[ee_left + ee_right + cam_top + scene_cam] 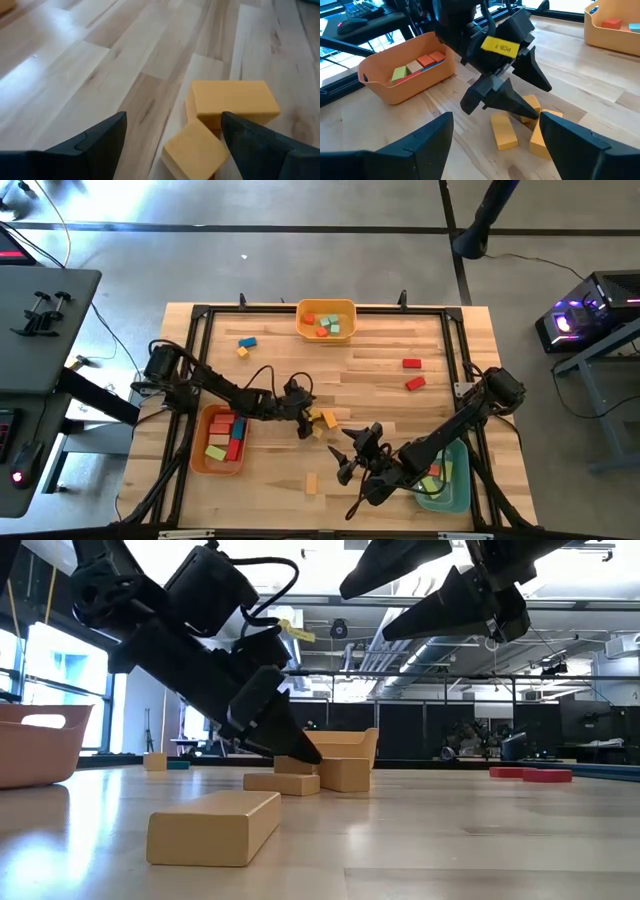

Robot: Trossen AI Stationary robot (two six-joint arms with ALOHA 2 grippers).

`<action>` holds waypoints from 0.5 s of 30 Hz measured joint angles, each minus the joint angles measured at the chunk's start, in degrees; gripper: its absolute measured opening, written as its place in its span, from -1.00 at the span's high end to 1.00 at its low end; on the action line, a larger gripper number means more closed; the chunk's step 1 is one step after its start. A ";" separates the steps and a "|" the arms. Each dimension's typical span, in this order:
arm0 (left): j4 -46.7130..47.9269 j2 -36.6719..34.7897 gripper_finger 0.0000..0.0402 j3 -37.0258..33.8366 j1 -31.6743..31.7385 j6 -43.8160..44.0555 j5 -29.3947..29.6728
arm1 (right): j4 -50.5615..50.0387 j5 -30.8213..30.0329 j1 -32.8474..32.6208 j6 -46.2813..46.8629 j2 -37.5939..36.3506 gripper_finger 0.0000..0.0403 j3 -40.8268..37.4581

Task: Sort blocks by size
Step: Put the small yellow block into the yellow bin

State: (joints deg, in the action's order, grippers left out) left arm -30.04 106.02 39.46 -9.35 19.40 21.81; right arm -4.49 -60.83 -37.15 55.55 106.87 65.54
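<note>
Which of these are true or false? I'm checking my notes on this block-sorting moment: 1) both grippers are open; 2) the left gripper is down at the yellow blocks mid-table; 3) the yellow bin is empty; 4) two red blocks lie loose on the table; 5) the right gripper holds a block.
1) True: the left gripper and right gripper are open.
2) True: it sits at the yellow blocks.
3) False: the yellow bin holds several blocks.
4) True: two red blocks.
5) False: it holds nothing.
</note>
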 joint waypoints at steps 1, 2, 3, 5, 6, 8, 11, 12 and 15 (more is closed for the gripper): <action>-0.33 0.00 -0.54 0.00 0.14 0.00 -0.39 | 0.00 0.03 0.00 0.05 0.00 -0.45 0.00; -0.40 0.00 -0.54 0.00 0.41 0.04 -0.67 | 0.00 0.09 -0.02 0.13 0.00 -0.45 0.00; -0.35 0.00 -0.54 0.00 0.50 0.28 -0.95 | 0.00 0.10 -0.02 0.10 0.00 -0.45 0.00; -0.29 0.00 -0.54 0.00 0.77 1.22 -1.25 | -0.02 0.13 -0.02 0.10 0.00 -0.45 0.00; -0.32 0.00 -0.54 0.00 0.75 1.40 -1.24 | -0.02 0.13 -0.02 0.08 0.00 -0.45 0.00; -0.32 0.00 -0.54 0.00 0.74 1.45 -0.82 | -0.01 0.15 -0.02 0.06 0.00 -0.45 0.00; -0.15 0.00 -0.54 0.00 0.73 1.37 -0.50 | -0.02 0.17 0.00 0.04 0.00 -0.45 0.00; -0.09 0.00 -0.54 0.00 0.73 0.96 -0.46 | -0.02 0.17 0.00 0.04 0.00 -0.45 0.00; 0.99 -0.56 -0.54 0.00 0.73 -0.19 -0.40 | -0.02 0.24 0.00 0.04 0.00 -0.45 0.00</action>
State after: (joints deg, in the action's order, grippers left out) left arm -29.04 105.46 39.46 -8.62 19.21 21.41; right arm -4.51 -60.60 -37.15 55.59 106.87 65.54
